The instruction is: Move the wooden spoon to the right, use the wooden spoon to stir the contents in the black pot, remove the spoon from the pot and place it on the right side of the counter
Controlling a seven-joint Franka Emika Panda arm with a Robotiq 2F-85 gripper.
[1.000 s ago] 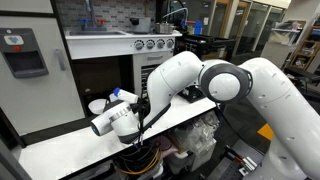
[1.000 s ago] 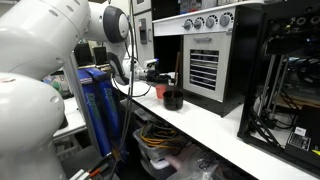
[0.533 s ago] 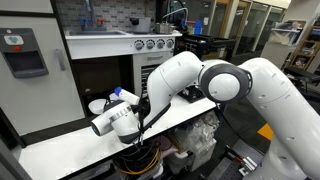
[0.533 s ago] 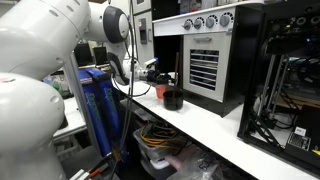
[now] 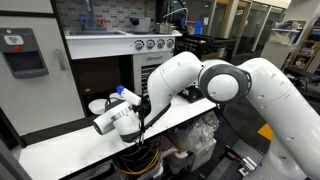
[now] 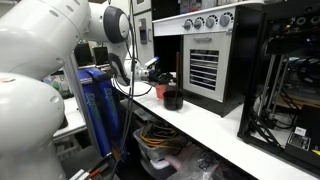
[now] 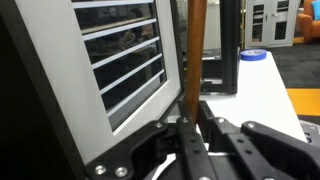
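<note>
**Even room light, soft detail up close**

Both exterior views are small and low in detail. Light falls from above. The counter [image 5: 60, 150] glares near white, and the space beneath it sinks into deep shadow. In an exterior view the robot arm [image 6: 30, 60] looms pale and unsharp close to the lens. In the wrist view the wooden spoon [image 7: 196, 50] and gripper [image 7: 192, 128] are blurred, and the bright background at right is washed out.

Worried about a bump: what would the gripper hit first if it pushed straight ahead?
Beyond the wooden spoon that the gripper holds, probably the edge of the white louvred panel; missing that, the black frame farther along. Depth is unclear.
</note>
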